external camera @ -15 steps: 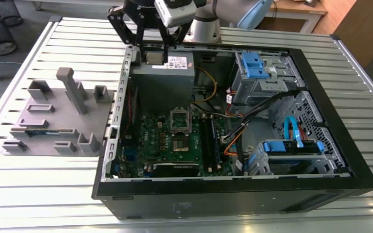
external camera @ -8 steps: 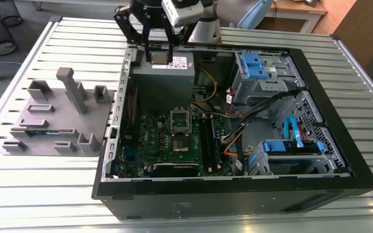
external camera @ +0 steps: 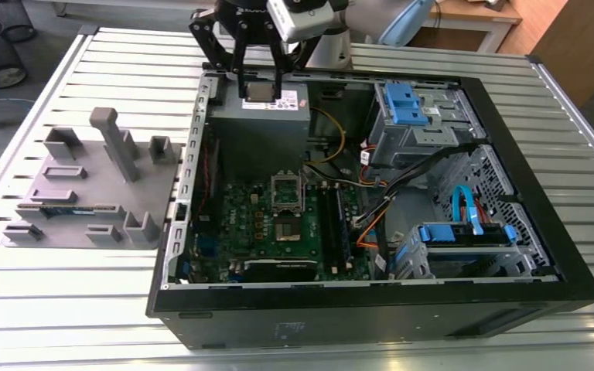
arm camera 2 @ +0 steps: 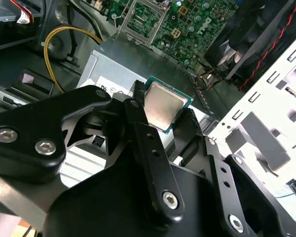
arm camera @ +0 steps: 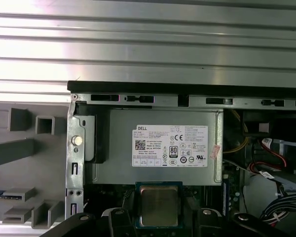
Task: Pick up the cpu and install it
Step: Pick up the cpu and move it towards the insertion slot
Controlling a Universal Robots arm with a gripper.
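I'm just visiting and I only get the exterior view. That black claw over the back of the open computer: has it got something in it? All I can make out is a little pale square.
Observer: Yes. In both wrist views the pincer is shut on the cpu, gripping it by two opposite edges.
Operator: Which face is showing?
Observer: Its silvery metal top, ringed by a thin green rim, faces the wrist cameras and is left uncovered.
Operator: What's behind it?
Observer: In the first wrist view the grey metal box with its white label lies straight beyond the cpu, their edges running parallel.
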